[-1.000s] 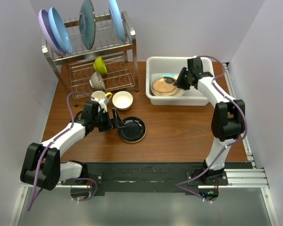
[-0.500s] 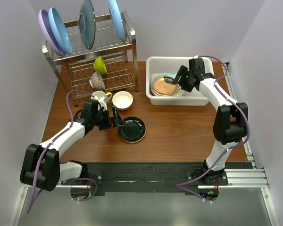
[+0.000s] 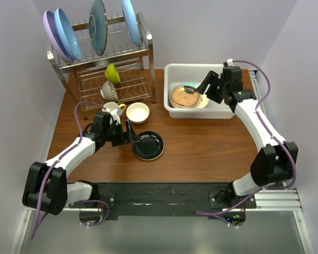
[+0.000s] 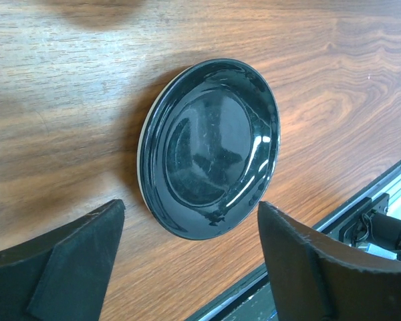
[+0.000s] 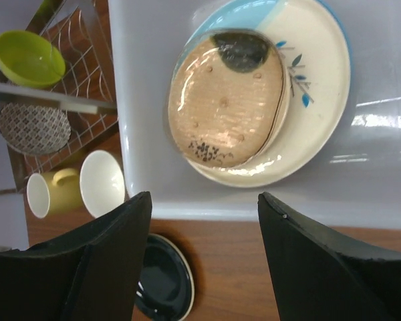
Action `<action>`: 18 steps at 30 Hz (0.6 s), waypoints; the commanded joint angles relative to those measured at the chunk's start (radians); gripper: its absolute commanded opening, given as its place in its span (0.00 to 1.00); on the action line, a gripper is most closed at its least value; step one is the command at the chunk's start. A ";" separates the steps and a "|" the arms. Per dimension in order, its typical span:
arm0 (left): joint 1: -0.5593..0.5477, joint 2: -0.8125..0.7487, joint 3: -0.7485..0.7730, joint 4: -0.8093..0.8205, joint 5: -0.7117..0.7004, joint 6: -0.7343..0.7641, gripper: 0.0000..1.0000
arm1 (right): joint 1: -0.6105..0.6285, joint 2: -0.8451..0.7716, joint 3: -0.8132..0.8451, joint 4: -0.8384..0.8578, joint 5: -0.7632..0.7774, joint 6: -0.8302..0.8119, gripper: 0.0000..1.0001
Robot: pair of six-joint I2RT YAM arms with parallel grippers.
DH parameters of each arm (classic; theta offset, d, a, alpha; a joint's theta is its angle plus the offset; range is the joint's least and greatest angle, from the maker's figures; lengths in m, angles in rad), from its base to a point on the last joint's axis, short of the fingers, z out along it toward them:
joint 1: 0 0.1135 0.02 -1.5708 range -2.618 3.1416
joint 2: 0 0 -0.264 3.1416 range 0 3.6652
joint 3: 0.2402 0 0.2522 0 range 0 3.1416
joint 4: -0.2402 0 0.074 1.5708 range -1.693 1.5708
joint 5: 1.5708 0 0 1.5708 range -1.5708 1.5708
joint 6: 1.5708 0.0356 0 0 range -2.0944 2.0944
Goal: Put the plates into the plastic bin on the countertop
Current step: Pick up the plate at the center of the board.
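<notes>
Glossy black, the one plate (image 3: 149,145) outside the tub lies flat on the wood-grain countertop (image 3: 201,148), a little toward 7 o'clock of its middle. The left gripper (image 3: 130,135) sits low at the plate's 9 o'clock edge with its jaws spread wide and empty. I judge this a line-up for pinching the rim, since a flat plate offers little other hold; whether a finger touches the rim I cannot tell. At 1 o'clock of the table the white plastic bin (image 3: 193,112) holds a teal-and-cream plate (image 5: 317,87) with a smaller glassy tan plate (image 5: 227,110) lying on it. The right gripper (image 3: 205,89) hovers above that stack, jaws wide apart and carrying nothing, and it partly covers the bin's mouth, so it may need to clear off before the black plate comes over. A small cream bowl (image 3: 138,112) stands near the black plate at its 11 o'clock, apart from it, and a yellow mug (image 3: 112,109) stands close by the left wrist. The steel wire rack (image 3: 132,87) at the table's 11 o'clock carries large plates (image 3: 67,34) upright, with a green bowl (image 3: 112,73) and a patterned bowl (image 3: 108,91) below. Toward the bin I see nothing standing in the path except its own near wall.
</notes>
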 commanded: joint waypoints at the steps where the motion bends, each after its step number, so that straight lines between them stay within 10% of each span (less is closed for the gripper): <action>1: 0.006 -0.009 0.011 0.060 0.030 0.010 0.79 | 0.062 -0.078 -0.053 0.018 -0.045 0.022 0.68; 18: 0.006 0.075 -0.066 0.198 0.062 -0.044 0.64 | 0.331 -0.222 -0.374 0.129 -0.007 0.146 0.63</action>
